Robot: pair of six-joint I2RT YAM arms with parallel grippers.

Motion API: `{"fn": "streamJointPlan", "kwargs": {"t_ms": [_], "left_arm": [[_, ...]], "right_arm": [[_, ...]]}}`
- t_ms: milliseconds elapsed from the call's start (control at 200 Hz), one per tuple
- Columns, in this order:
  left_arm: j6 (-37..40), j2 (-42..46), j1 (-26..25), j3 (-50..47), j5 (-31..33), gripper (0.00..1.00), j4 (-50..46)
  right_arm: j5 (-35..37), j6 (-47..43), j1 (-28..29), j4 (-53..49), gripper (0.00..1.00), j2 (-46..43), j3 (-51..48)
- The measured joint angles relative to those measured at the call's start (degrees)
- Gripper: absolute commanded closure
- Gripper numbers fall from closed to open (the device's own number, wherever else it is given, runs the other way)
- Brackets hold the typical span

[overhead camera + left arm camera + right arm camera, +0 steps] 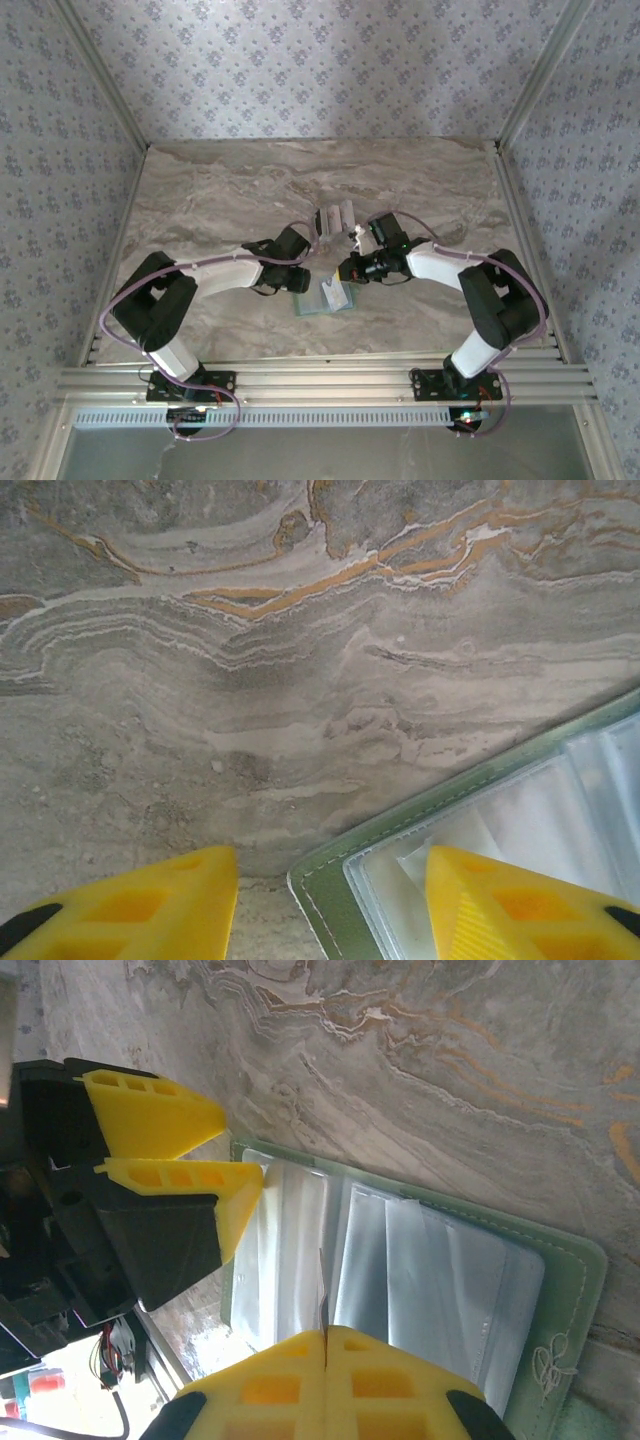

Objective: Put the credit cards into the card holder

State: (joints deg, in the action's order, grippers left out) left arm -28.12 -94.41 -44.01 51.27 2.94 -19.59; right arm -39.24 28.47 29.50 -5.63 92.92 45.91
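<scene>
Green card holder (575, 1290), clear pockets (460, 1280)

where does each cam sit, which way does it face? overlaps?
Top external: fixed above and behind the bases, looking down on the table; left arm and right arm show.
Left wrist: on the left arm, facing down at marble and a card holder corner; left fingers apart at bottom.
Right wrist: on the right arm, facing down at the open card holder; right fingers shut on what looks like an edge-on credit card.
Shared: all see the card holder; right wrist also catches the left fingers.
</scene>
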Motion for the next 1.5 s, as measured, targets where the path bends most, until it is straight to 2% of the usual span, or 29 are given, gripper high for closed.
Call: {"fn": "streamJointPlan", "kwargs": {"t_ms": [250, 645, 1169, 1499], "left_arm": [[0.37, -0.15, 0.00, 0.00, 0.20, 0.60, 0.04], [0.52, -0.55, -0.04, 0.24, -0.11, 0.68, 0.22], [0.50, -0.55, -0.04, 0.24, -0.09, 0.69, 0.22], [0.50, -0.59, -0.04, 0.24, -0.33, 0.66, 0.22]], "right_arm": [[-2.19, 0.07, -0.39, 1.77, 1.00, 2.03, -0.02], [-4.13, 0.28, -1.01, 4.44, 1.00, 3.34, -0.02], [-5.84, 0.66, -0.57, 5.22, 1.00, 7.17, 0.57], [-5.97, 0.72, 1.81, 4.50, 1.00, 10.62, 5.97]]}}
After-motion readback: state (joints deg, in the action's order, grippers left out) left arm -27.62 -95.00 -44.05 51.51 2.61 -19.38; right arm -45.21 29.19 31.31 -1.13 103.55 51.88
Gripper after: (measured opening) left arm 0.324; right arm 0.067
